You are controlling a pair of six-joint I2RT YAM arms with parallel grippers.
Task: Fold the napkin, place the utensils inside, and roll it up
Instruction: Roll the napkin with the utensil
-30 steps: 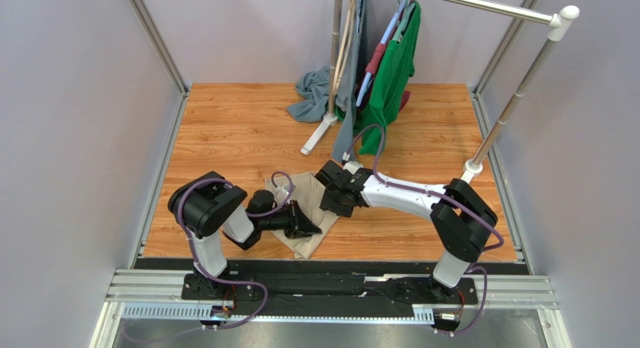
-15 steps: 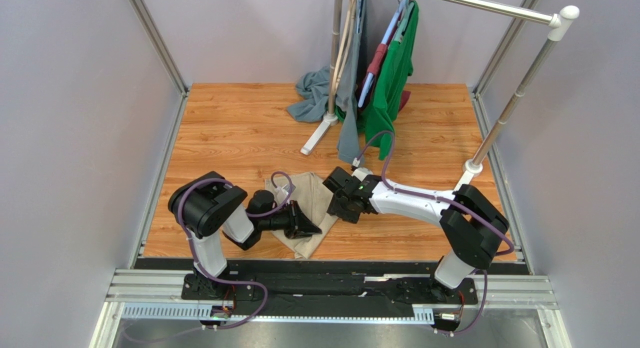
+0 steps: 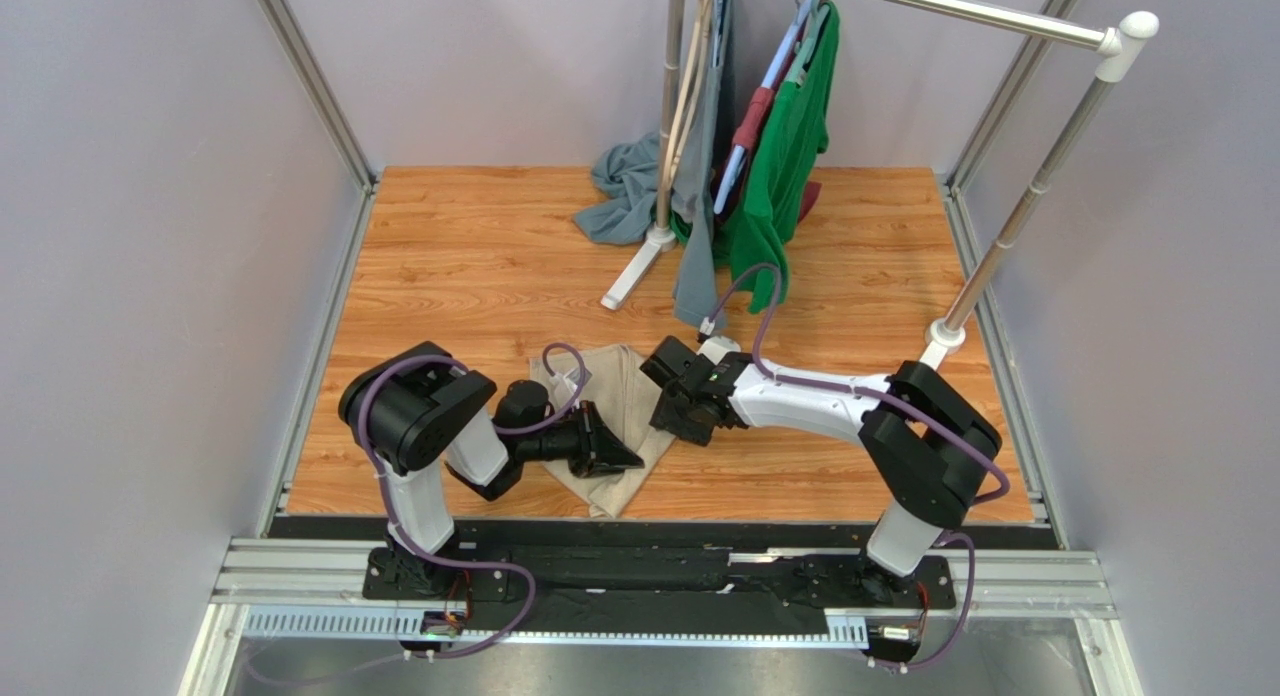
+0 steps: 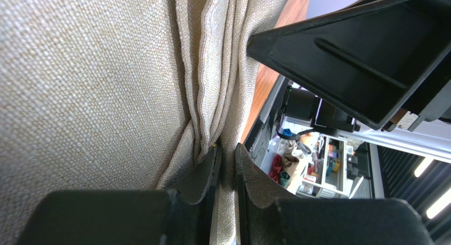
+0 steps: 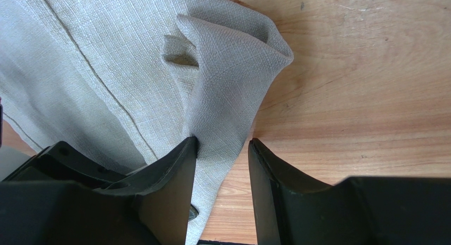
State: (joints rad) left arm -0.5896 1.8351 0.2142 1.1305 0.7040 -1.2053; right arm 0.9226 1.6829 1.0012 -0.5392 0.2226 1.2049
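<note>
Pinching napkin (image 4: 95,97), L end effector (image 4: 227,152)

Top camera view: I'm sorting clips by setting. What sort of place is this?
Probably a robot lab test cell: grey walls around a wooden table, left arm and right arm on a metal rail, a clothes rack.

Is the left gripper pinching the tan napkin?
Yes, the left gripper has its fingers closed tight on a bunched fold of the napkin.
</note>
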